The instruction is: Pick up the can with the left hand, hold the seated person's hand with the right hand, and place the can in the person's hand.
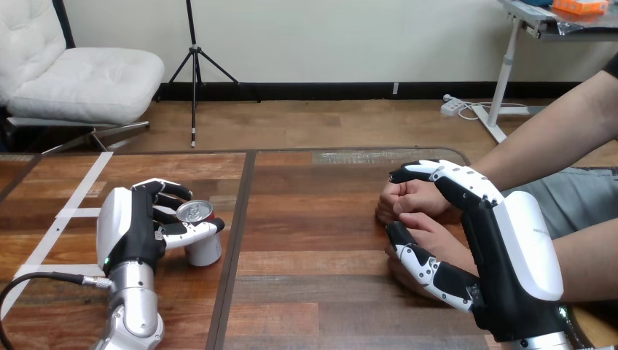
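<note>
The can [204, 249] stands on the wooden table [313, 240] at its left side, silver top up, just left of the dark seam that runs down the boards. The left hand [135, 227] is wrapped round it, with the fingers curled over the far side and the thumb across the near side. White tape strips [73, 213] lie on the wood to the left of that hand.

Well apart, at the right side, the person's farther hand [408, 198] is closed in a loose fist, with the person's nearer hand [437, 237] just below it. The right hand [510, 248] hovers open above them, its fingers curved above the farther hand and its thumb held above the nearer one.
</note>
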### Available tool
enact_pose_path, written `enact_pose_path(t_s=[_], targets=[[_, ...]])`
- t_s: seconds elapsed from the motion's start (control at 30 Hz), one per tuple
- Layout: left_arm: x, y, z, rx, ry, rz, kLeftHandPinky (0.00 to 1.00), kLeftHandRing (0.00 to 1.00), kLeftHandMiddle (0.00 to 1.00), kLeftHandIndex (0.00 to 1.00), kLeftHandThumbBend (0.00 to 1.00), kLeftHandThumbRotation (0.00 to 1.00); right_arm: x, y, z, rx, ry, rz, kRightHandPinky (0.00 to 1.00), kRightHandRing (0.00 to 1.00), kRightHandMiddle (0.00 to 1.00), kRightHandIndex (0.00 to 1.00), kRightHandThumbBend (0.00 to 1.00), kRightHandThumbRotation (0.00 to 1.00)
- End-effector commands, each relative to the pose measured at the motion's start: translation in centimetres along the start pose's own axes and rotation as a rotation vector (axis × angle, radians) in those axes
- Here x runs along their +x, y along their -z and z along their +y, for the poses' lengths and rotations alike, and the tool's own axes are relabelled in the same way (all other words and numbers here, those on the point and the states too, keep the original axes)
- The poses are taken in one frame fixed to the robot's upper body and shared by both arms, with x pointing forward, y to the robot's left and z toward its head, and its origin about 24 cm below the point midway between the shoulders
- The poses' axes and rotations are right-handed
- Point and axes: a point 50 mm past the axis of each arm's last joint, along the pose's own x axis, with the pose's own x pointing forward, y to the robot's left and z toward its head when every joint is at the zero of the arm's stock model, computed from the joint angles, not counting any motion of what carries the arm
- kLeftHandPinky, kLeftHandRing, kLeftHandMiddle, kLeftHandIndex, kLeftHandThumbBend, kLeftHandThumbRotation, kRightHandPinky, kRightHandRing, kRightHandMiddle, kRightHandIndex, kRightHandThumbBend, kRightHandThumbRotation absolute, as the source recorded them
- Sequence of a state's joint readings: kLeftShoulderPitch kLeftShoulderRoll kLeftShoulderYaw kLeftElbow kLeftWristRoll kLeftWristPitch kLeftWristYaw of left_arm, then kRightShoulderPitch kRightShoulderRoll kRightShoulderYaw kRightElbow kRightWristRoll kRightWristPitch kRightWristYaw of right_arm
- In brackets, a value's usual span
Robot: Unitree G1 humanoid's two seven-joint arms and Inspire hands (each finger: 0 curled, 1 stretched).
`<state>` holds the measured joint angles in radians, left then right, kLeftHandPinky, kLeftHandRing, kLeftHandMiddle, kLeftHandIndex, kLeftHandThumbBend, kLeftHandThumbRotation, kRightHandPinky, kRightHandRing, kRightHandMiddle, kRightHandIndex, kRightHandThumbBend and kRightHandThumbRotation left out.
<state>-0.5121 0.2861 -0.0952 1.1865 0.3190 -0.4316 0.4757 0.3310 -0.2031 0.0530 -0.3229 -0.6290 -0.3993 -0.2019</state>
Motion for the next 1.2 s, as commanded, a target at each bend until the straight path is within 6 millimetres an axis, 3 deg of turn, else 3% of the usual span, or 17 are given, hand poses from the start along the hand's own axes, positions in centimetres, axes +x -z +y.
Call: enact_pose_path(t_s=[0.0, 1.17], targets=[[1.44, -2.81, 0.52, -0.064, -0.058, -0.098, 0.4, 0.42, 0.47, 0.53, 0.67, 0.0, 1.32, -0.51, -0.79, -0.008, 0.04, -0.061, 0.86, 0.82, 0.77, 0.69, 0.41, 0.0], [1.04, -2.73, 0.56, -0.058, -0.085, -0.135, 0.41, 0.43, 0.48, 0.53, 0.68, 0.0, 1.3, -0.49, -0.76, -0.002, 0.047, -0.063, 0.85, 0.82, 0.77, 0.71, 0.42, 0.0]])
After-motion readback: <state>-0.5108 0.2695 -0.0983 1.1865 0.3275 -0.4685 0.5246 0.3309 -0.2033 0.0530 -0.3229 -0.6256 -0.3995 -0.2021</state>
